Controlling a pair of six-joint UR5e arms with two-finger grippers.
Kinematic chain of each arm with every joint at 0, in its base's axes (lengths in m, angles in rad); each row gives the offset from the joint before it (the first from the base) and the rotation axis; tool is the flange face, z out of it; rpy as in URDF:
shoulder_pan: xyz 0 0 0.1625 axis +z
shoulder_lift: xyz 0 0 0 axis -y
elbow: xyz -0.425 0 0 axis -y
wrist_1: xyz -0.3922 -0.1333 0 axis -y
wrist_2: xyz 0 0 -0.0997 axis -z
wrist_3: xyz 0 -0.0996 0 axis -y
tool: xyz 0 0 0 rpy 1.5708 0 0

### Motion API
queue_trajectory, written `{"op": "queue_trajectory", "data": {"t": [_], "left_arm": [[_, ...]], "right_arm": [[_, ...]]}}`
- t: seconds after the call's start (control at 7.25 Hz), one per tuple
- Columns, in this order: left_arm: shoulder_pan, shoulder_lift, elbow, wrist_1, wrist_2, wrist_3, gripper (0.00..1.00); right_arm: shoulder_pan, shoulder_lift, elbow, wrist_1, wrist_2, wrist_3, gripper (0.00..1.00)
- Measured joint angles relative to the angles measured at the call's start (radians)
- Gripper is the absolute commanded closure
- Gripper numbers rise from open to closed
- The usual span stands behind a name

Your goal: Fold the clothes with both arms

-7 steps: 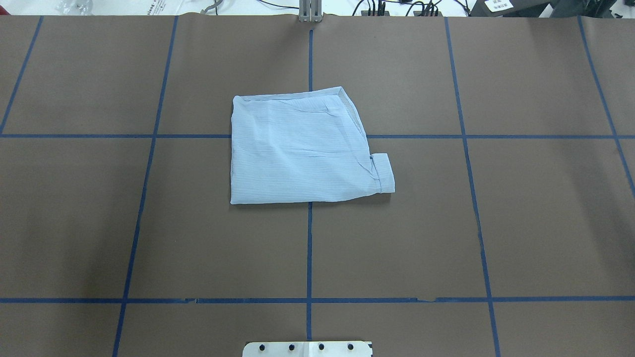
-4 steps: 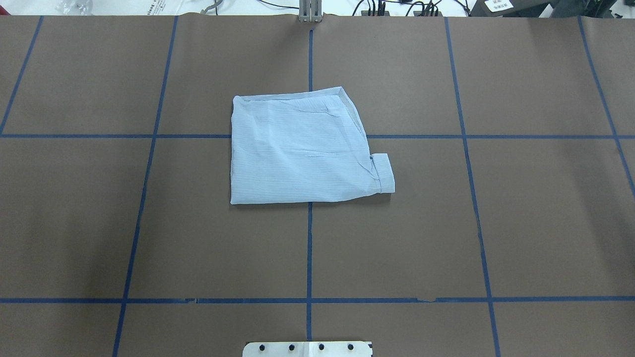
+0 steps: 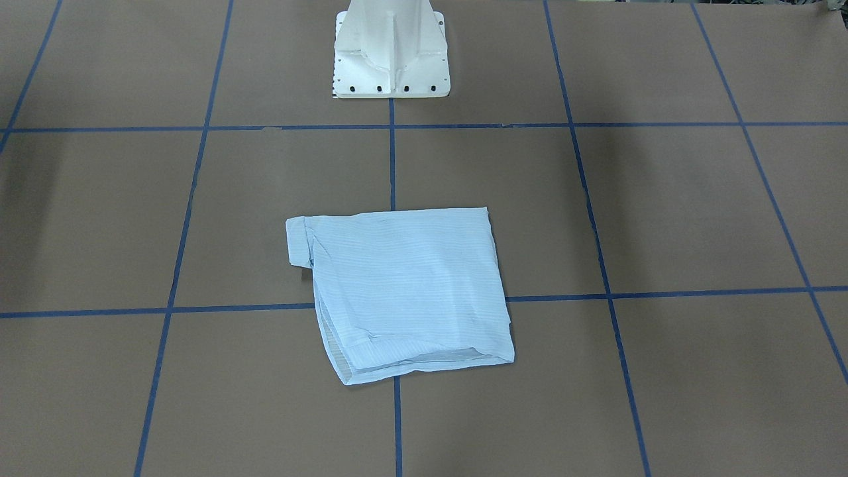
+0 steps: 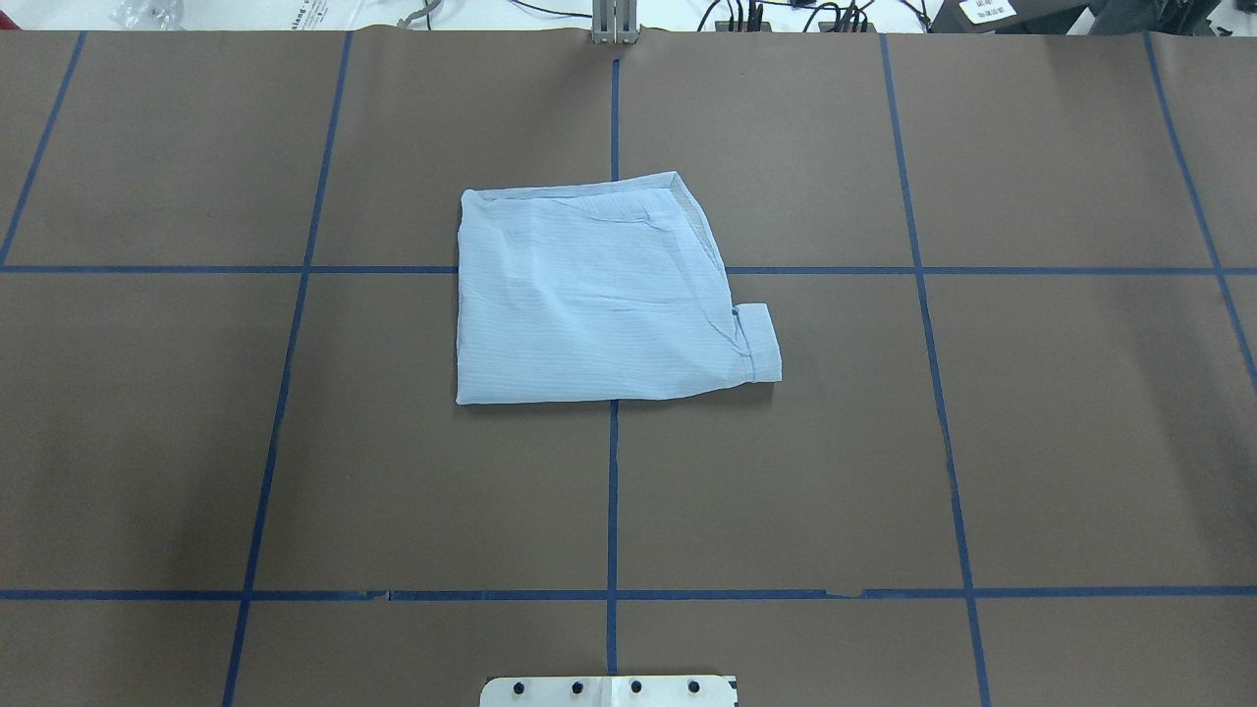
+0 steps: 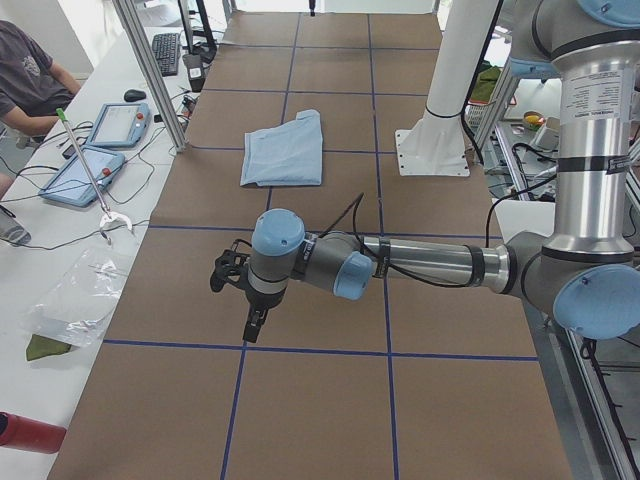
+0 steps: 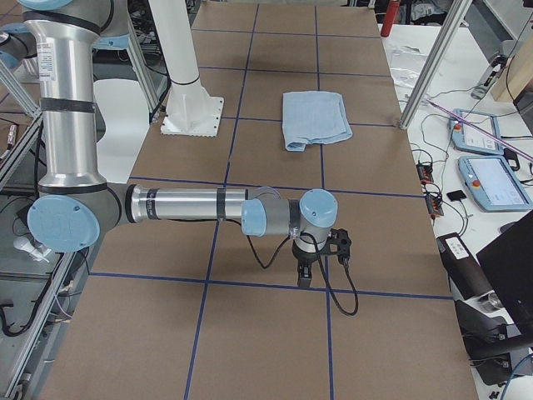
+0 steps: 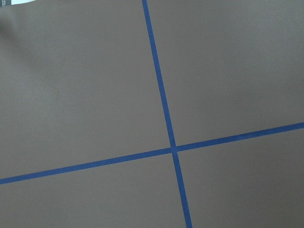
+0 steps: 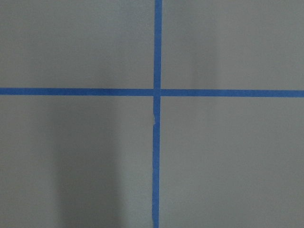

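Pale-blue shirt (image 4: 599, 295), likely thin and limp, lies well apart from left fingers (image 5: 254, 326) and right fingers (image 6: 305, 273), whose spread I cannot tell; pinch its corners.

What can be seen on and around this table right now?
shirt: one, pale blue, folded, table's middle
table: one, brown cover
tape lines: several, blue, grid across the table
pedestal: one, white, table's robot-side edge
tablets: two, blue-framed, side bench
keyboard: one, black, same bench
plastic bag: one, clear, same bench
person: one, grey top, seated at that bench
left arm: one, silver with light-blue joints, low over the table's left end
right arm: one, same colours, low over the right end
left gripper: one, black, pointing down over bare table; opening unclear
right gripper: one, black, likewise
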Motion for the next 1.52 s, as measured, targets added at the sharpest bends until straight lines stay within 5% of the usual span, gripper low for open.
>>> {"op": "queue_trajectory", "data": {"t": [1.52], "left_arm": [[0.001,0.021,-0.053,-0.002,-0.034,0.003,0.00]], "right_arm": [[-0.002,-0.034,0.000,0.009,0.014,-0.002,0.00]]}}
